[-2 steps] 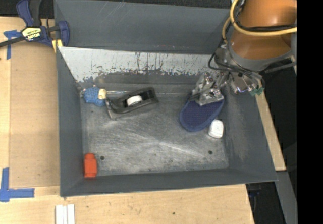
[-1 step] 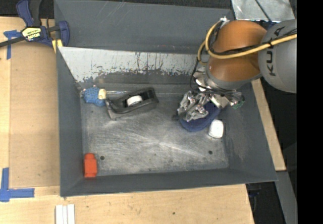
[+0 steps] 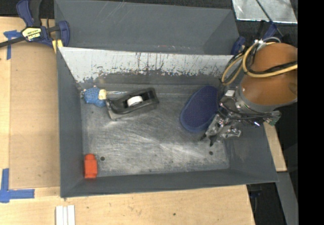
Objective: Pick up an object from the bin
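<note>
Camera view, looking down into the grey metal bin point(image 3: 147, 140). Taken as landmark: dark blue oval object point(image 3: 198, 109), lying on the bin floor with its long axis tilted up to the right. Gripper point(image 3: 218, 134) just below and right of the landmark's lower end, low over the floor; contact with the landmark not determinable. Width of the gripper's opening: cannot tell, the tip being dark against the dark floor. Orange wrist cover point(image 3: 267, 76) with looped cables up and right of the landmark, over the bin's right wall. Black tape dispenser point(image 3: 132, 102) with a white roll well left of the landmark, at about the same height, lying slanted. Small blue item point(image 3: 91, 96) further left again, just beyond the dispenser's left end, with a pale yellowish piece point(image 3: 102, 95) touching it on the near side. Orange block point(image 3: 90, 165) far left of and below the landmark, well apart from everything else.
</note>
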Controlling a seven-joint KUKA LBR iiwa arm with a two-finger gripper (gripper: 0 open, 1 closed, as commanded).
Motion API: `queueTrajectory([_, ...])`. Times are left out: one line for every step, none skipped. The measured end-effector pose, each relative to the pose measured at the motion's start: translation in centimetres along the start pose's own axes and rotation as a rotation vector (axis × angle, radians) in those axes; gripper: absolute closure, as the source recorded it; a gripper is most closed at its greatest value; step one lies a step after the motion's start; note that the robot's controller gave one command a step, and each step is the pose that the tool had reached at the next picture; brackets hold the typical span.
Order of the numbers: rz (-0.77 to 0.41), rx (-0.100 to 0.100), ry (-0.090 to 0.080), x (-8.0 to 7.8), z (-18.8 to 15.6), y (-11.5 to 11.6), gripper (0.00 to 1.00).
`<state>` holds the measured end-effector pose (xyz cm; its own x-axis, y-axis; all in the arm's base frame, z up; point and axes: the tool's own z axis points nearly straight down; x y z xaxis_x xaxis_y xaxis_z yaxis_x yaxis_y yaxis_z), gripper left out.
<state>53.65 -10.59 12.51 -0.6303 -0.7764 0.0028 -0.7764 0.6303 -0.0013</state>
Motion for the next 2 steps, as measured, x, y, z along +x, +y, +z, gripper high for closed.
queueTrajectory([0.068,0.009,-0.009,0.4,-8.4,-0.9,1.00])
queueTrajectory([0.136,-0.003,-0.002,4.1,-3.7,-1.5,1.00])
